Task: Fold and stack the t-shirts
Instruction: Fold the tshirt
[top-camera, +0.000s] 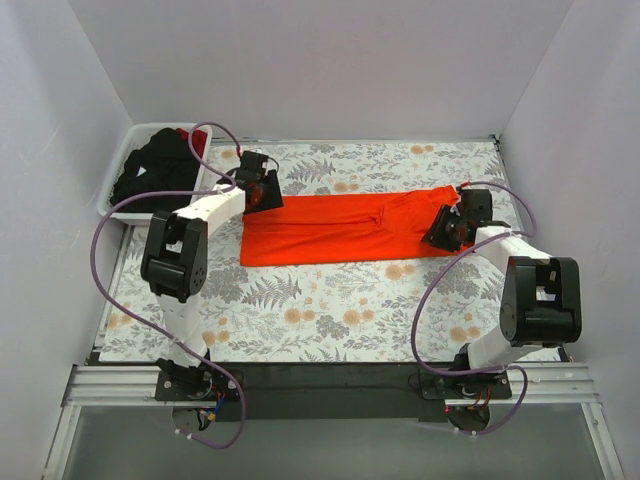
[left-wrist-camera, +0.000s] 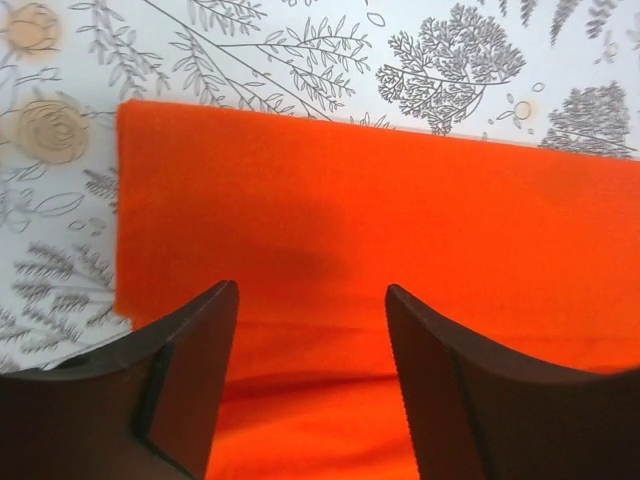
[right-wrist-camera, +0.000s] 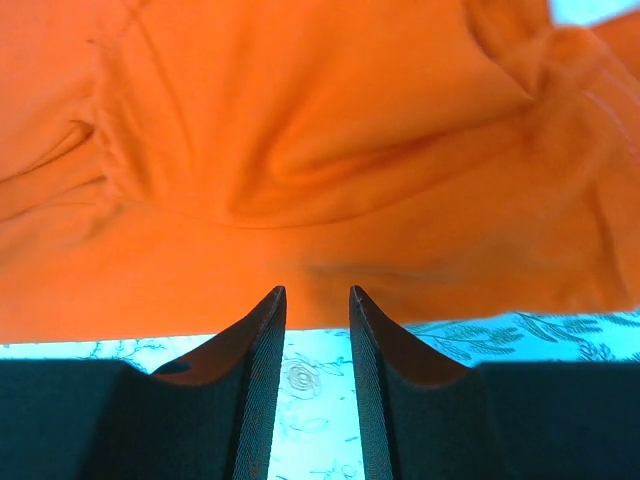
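The bright orange t-shirt (top-camera: 340, 228) lies folded lengthwise into a long strip across the middle of the floral table. My left gripper (top-camera: 262, 190) is open over the shirt's left end, and the left wrist view shows the orange cloth (left-wrist-camera: 330, 220) between and below its fingers (left-wrist-camera: 195, 370). My right gripper (top-camera: 447, 228) is open with a narrow gap at the shirt's bunched right end (right-wrist-camera: 320, 150), its fingertips (right-wrist-camera: 265, 310) just over the cloth's near edge. Black and dark red shirts (top-camera: 152, 168) lie in the basket.
A white plastic basket (top-camera: 112, 205) stands at the back left corner, next to the left arm. The floral tablecloth (top-camera: 330, 310) covers the table. White walls close in the left, right and back sides.
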